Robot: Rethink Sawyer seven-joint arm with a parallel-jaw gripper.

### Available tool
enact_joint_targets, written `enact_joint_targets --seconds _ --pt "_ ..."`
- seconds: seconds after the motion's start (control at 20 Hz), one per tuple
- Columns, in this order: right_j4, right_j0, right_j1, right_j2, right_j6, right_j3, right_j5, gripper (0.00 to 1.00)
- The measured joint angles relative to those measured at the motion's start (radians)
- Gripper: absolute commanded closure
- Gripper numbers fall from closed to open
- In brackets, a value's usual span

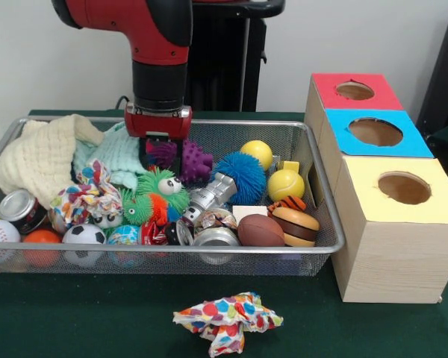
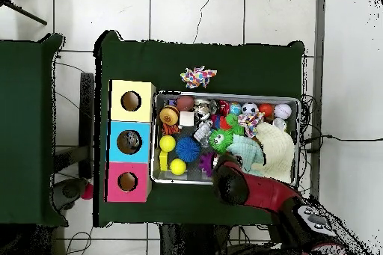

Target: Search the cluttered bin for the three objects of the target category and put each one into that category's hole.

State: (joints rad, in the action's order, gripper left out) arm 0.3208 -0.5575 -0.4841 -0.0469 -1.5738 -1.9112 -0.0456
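My gripper (image 1: 163, 155) hangs low inside the wire bin (image 1: 172, 252), at the left edge of a purple spiky toy (image 1: 196, 160); I cannot see whether it touches the toy. Around it lie a blue spiky ball (image 1: 241, 173), a green fuzzy toy with eyes (image 1: 155, 195), two yellow balls (image 1: 257, 153) (image 1: 286, 183), a brown football (image 1: 260, 230), a toy burger (image 1: 296, 226), cans and several small sport balls. From above, the arm (image 2: 239, 185) covers the gripper, and the purple toy (image 2: 206, 164) peeks out beside it.
Three boxes with round holes stand beside the bin: red (image 1: 355, 90), blue (image 1: 375, 131), yellow (image 1: 404, 187). A cream cloth (image 1: 41, 156) and a mint cloth (image 1: 119, 153) fill the bin's left end. A polka-dot cloth (image 1: 228, 319) lies on the green table in front.
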Motion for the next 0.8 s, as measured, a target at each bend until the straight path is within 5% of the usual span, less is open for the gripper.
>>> enact_joint_targets --seconds 0.8 --pt "-0.052 -0.067 0.048 -0.079 0.000 -0.044 -0.093 0.00"
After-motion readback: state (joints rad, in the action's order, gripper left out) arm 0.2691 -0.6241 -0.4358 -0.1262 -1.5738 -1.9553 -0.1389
